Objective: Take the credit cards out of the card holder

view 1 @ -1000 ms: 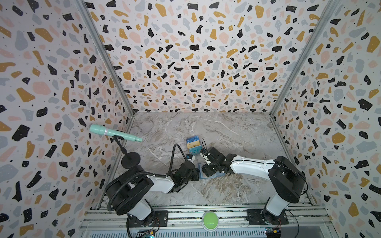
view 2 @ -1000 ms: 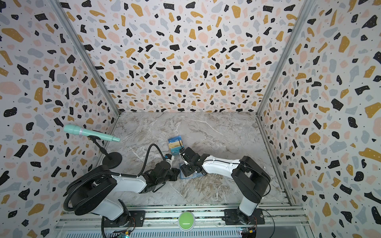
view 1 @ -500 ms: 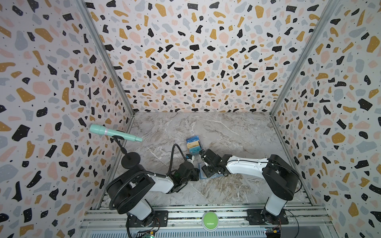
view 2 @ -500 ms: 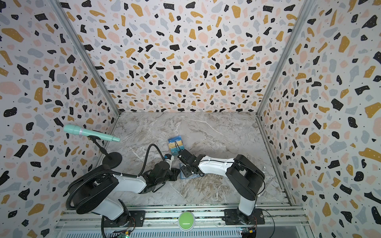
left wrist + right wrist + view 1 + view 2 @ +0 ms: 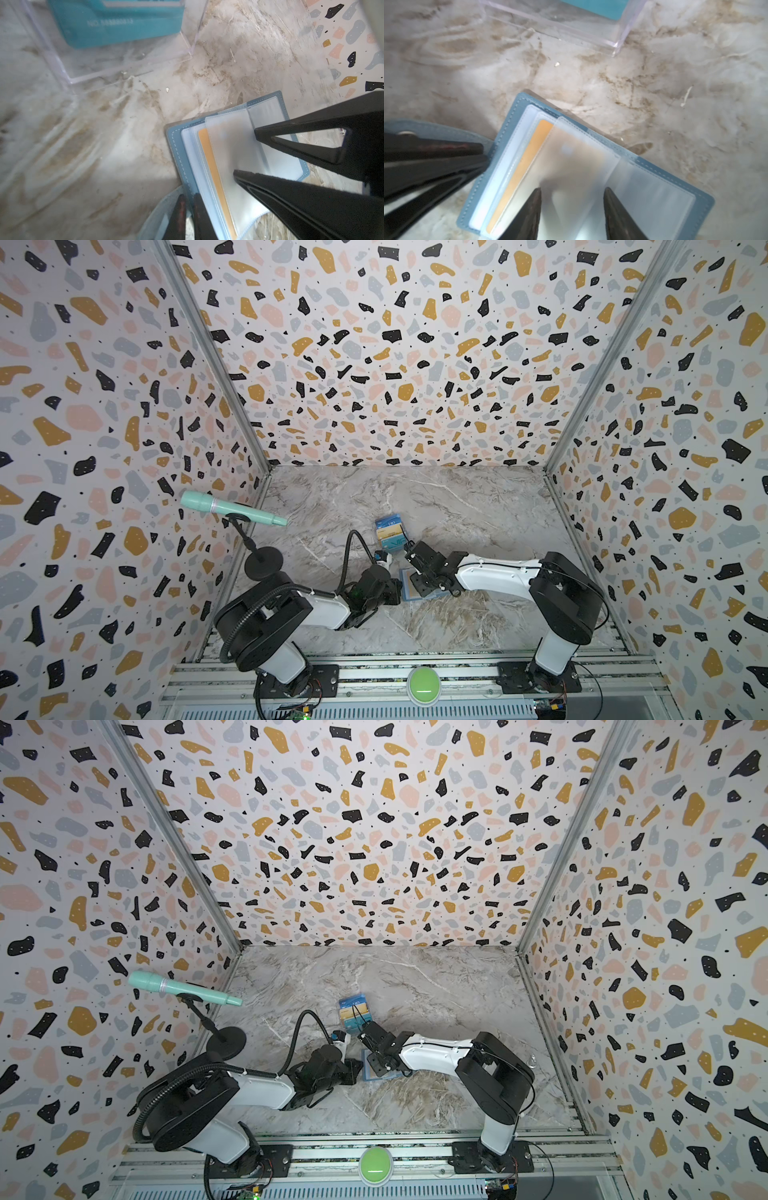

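Observation:
The dusty-blue card holder lies open on the marble floor between both arms. In the wrist views its clear sleeves fan up, and a tan-gold credit card shows inside one sleeve. My left gripper is shut on the holder's blue cover edge by the snap tab. My right gripper hangs over the open pages, jaws apart on either side of a raised frosted sleeve, not pinching it.
A clear acrylic stand with blue, tan and teal cards stands just behind the holder. A mint microphone on a black stand is at the left wall. A green button sits on the front rail.
The right gripper's jaws have narrowed over the sleeves and its arm has shifted slightly left. The left gripper keeps its hold on the cover in the same place.

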### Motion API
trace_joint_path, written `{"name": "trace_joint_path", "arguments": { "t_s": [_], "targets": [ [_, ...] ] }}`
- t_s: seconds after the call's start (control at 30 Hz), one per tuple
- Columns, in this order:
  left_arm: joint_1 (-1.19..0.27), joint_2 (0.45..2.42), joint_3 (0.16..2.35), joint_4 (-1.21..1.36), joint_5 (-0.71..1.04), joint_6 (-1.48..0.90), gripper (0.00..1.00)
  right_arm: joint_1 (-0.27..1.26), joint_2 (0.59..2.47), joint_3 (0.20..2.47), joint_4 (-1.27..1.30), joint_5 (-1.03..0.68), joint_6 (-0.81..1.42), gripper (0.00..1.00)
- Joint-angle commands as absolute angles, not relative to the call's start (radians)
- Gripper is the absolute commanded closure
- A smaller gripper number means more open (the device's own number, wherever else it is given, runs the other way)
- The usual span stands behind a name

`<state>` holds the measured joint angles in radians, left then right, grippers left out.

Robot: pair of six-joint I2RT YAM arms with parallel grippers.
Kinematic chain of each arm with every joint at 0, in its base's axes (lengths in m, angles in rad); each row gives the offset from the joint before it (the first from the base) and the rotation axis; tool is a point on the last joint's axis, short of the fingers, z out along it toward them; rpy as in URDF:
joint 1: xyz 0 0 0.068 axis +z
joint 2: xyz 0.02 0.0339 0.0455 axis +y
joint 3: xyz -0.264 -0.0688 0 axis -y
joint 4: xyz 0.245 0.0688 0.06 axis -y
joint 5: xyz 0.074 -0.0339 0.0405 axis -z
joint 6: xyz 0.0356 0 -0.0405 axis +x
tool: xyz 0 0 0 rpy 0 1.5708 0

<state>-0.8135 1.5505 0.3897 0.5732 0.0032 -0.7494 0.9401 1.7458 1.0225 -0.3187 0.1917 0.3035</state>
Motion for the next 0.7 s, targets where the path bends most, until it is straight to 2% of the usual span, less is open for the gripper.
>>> {"name": "trace_joint_path", "arguments": {
  "t_s": [0.0, 0.1, 0.53, 0.6, 0.67],
  "targets": [
    [-0.808, 1.577, 0.384, 0.520, 0.011, -0.734, 0.87, 0.932, 1.717, 1.021, -0.401, 0.227, 0.292, 0.55],
    [-0.808, 1.577, 0.383, 0.520, 0.012, -0.733, 0.87, 0.918, 1.699, 1.011, -0.395, 0.201, 0.292, 0.61],
    [-0.806, 1.586, 0.391, 0.519, 0.020, -0.727, 0.88, 0.865, 1.631, 0.971, -0.379, 0.136, 0.285, 0.64],
    [-0.806, 1.587, 0.393, 0.519, 0.020, -0.726, 0.88, 0.866, 1.614, 0.964, -0.360, 0.087, 0.257, 0.64],
    [-0.806, 1.589, 0.394, 0.520, 0.021, -0.726, 0.88, 0.868, 1.590, 0.952, -0.322, 0.014, 0.238, 0.59]
  ]
}}
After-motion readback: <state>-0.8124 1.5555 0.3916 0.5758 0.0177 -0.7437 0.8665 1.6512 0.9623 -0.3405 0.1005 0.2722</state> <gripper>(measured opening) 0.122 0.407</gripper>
